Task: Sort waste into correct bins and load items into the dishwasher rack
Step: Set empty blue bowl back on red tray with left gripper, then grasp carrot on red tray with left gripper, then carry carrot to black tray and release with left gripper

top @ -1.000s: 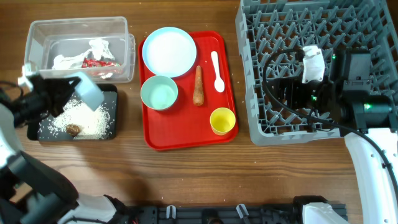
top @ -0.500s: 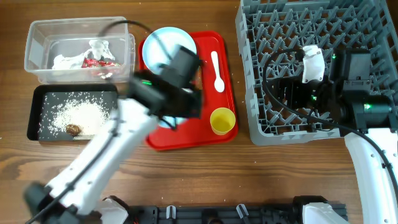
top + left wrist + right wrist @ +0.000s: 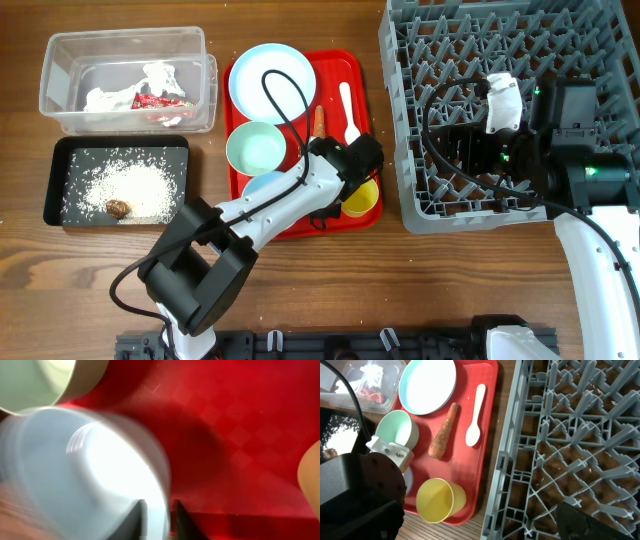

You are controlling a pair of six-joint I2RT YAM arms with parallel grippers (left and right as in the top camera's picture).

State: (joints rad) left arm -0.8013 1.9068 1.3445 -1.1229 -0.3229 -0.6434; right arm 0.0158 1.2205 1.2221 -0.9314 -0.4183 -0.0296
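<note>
My left gripper [image 3: 296,196] is opening at the rim of a pale blue bowl [image 3: 262,188] at the front of the red tray [image 3: 300,232]. In the left wrist view the fingers [image 3: 157,516] part around the blurred bowl wall [image 3: 85,475]. The second bowl [image 3: 256,150], the plate [image 3: 272,82], the spoon [image 3: 348,112], the carrot [image 3: 318,122] and the yellow cup [image 3: 364,200] lie on the tray. My right gripper [image 3: 470,150] is open and empty over the dishwasher rack [image 3: 450,40]; its fingers [image 3: 480,527] are clear of the cup [image 3: 440,500].
The clear tub [image 3: 60,110] at the back left holds crumpled paper [image 3: 155,75] and the red wrapper [image 3: 160,100]. The black tray [image 3: 60,190] in front of it holds rice [image 3: 130,188] and a brown lump [image 3: 117,208]. My left arm crosses the tray's front.
My left arm swung right from above the black tray to the red tray, carrying the pale blue bowl with it. The right arm has not moved.
</note>
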